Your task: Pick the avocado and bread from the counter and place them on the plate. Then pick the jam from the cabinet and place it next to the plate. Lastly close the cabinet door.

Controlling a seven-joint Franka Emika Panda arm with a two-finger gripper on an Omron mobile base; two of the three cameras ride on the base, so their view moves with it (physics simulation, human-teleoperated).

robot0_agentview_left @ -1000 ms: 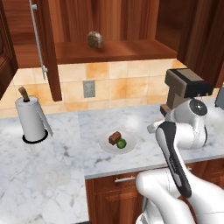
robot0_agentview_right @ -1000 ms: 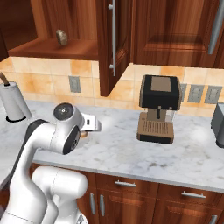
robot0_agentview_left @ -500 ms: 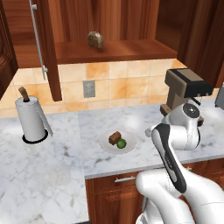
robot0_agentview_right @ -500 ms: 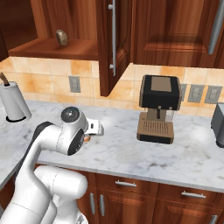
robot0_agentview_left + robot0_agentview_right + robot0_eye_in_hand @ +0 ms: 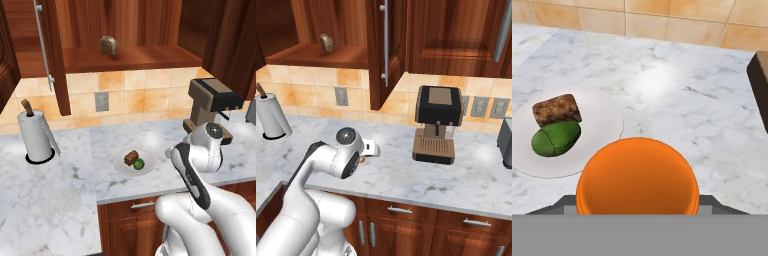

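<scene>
We judge that our two-finger gripper [image 5: 637, 212] is closed on the small squat jam jar with its orange lid [image 5: 637, 181], because that lid sits right at the fingertips in the hand view, above the white-and-grey veined marble counter [image 5: 677, 100]; the fingers themselves show on either side of it. The jar is carried low, just to the right of the round shallow white plate [image 5: 607, 125], which suits setting it down beside the plate and not on it.

On the plate, ahead and to the left of the gripper, lie one small dark green avocado [image 5: 556, 139] and one dark brown blocky chunk of bread [image 5: 556, 109], touching each other.

High above and beyond the gripper, the dark reddish-brown wooden cabinet [image 5: 130, 57] holds one speckled grey-brown lump [image 5: 108, 45] on its shelf, and its two tall doors with silver bar handles stand open, so closing them remains.

We count one plate, one avocado, one bread, one jam.
</scene>
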